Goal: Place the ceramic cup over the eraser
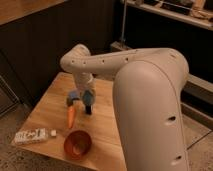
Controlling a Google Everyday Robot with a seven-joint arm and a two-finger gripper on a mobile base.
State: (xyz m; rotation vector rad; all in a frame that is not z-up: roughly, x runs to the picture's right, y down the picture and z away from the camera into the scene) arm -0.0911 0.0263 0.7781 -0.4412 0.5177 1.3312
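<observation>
My gripper points down over the wooden table [107, 125], left of its middle, with its two dark fingers apart. The left finger [75, 103] overlaps the carrot's back end, and I cannot tell whether it touches. The white cap of a lying bottle is near the table's front left edge, well in front of the gripper.
An orange carrot [71, 117] lies just in front of the gripper. A red-brown bowl [76, 144] stands at the front edge. The bottle has a white label and lies with its cap to the right. My big white arm [150, 100] covers the table's right side.
</observation>
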